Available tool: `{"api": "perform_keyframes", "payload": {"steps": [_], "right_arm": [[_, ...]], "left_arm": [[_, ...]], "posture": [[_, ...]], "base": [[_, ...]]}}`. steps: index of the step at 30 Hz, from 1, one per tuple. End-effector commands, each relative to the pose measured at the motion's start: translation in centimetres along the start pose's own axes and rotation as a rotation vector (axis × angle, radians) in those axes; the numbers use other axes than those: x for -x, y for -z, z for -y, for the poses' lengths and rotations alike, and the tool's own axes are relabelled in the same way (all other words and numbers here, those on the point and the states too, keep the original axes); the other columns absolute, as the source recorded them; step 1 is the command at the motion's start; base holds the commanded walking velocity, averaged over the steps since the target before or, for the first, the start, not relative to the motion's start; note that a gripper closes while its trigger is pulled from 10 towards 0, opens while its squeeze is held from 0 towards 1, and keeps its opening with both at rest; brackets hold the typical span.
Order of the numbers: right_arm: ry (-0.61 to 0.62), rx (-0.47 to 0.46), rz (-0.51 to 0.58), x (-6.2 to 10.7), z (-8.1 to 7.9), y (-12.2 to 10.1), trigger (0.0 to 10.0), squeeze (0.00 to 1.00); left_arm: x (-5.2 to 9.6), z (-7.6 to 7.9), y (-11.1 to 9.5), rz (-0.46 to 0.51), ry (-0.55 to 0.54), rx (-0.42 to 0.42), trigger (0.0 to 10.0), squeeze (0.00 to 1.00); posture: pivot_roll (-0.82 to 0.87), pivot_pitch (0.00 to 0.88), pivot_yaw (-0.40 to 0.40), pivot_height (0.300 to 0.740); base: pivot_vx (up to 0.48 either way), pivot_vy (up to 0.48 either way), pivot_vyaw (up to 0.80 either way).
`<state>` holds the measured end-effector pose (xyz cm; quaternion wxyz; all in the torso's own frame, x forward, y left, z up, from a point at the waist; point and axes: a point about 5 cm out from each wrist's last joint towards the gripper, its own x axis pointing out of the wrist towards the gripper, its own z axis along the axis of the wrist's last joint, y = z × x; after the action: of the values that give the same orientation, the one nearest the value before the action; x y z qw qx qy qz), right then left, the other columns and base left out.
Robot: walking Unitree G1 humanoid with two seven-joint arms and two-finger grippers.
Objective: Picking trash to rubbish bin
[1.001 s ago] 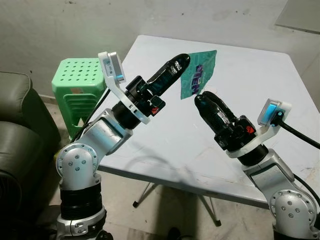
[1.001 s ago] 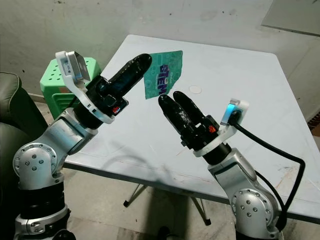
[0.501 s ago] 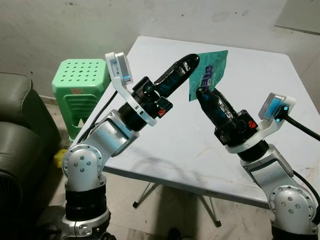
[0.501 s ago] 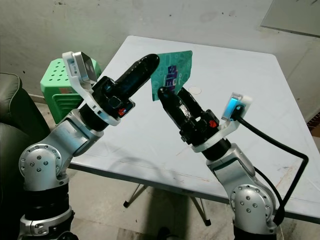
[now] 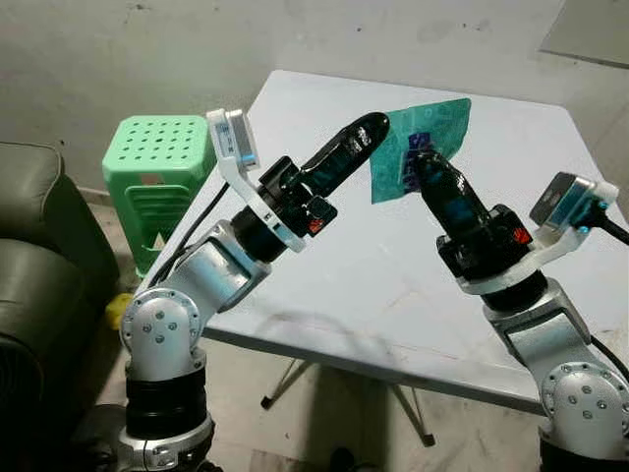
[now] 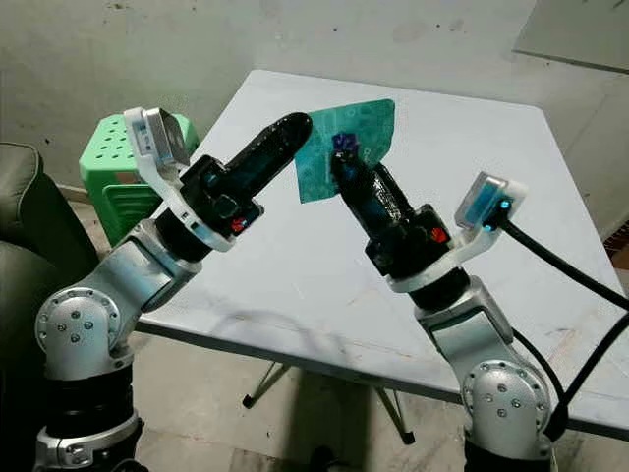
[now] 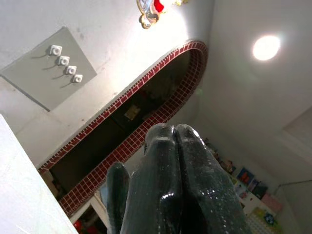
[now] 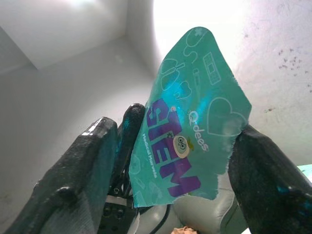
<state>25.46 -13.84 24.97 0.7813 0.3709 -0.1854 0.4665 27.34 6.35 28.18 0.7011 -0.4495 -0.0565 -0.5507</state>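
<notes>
A teal snack wrapper (image 5: pixel 425 146) with purple lettering hangs in the air above the white table (image 5: pixel 324 265). My left gripper (image 5: pixel 371 126) is shut and holds nothing, its fingertips beside the wrapper's left edge. My right gripper (image 5: pixel 425 163) reaches up from the right with its tip against the wrapper's lower middle. In the right wrist view the wrapper (image 8: pixel 190 131) sits between two spread black fingers (image 8: pixel 92 151), so my right gripper (image 8: pixel 175 129) is holding it. The left wrist view has its fingers (image 7: pixel 170 170) pressed together, pointing up at the ceiling.
A green plastic stool (image 5: pixel 157 157) stands left of the table. A dark sofa (image 5: pixel 39 256) fills the left edge. The table's near edge (image 5: pixel 393 354) runs just below my arms, and a grey wall (image 5: pixel 147 59) lies behind.
My right gripper has risen and moved forward with the wrapper between its fingers. My right gripper lifted the wrapper slightly up and right.
</notes>
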Motion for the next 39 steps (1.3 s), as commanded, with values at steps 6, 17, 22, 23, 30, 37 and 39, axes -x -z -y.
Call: {"api": "perform_keyframes", "payload": {"steps": [6,17,22,23,30,37,39], "right_arm": [[-0.041,0.008,0.010,0.03,-0.93,-0.61,0.0,0.00],[-0.037,0.008,0.015,0.26,-0.97,-0.66,0.0,0.00],[-0.038,0.004,0.015,0.32,-0.99,-0.59,0.0,0.00],[-0.038,0.004,0.015,0.32,-0.99,-0.59,0.0,0.00],[-0.039,0.006,0.017,0.30,-0.97,-0.62,0.0,0.00],[-0.041,0.003,0.012,0.26,-0.93,-0.47,0.0,0.00],[-0.041,0.002,0.012,0.26,-0.92,-0.44,0.0,0.00]], "left_arm": [[-0.18,0.48,0.39,-0.025,0.011,-0.029,10.0,0.00],[-0.19,0.46,0.38,-0.027,0.014,-0.030,10.0,0.00],[-0.16,0.42,0.38,-0.031,0.012,-0.041,10.0,0.00],[-0.16,0.42,0.38,-0.031,0.012,-0.041,10.0,0.00],[-0.12,0.32,0.31,-0.032,0.009,-0.046,10.0,1.00],[-0.06,0.37,0.21,-0.033,0.018,-0.064,10.0,1.00],[-0.03,0.35,0.21,-0.034,0.016,-0.070,10.0,1.00]], "posture": [[-0.07,0.141,-0.049,0.740],[-0.08,0.145,-0.046,0.740],[-0.07,0.145,-0.045,0.740],[-0.07,0.145,-0.045,0.740],[-0.07,0.144,-0.046,0.740],[-0.07,0.131,-0.048,0.740],[-0.07,0.130,-0.047,0.740]], "base": [[0.000,0.000,0.00],[0.000,0.000,0.00],[0.000,0.000,0.00],[0.000,0.000,0.00],[0.000,0.000,0.00],[0.000,0.000,0.00],[0.000,0.000,0.00]]}}
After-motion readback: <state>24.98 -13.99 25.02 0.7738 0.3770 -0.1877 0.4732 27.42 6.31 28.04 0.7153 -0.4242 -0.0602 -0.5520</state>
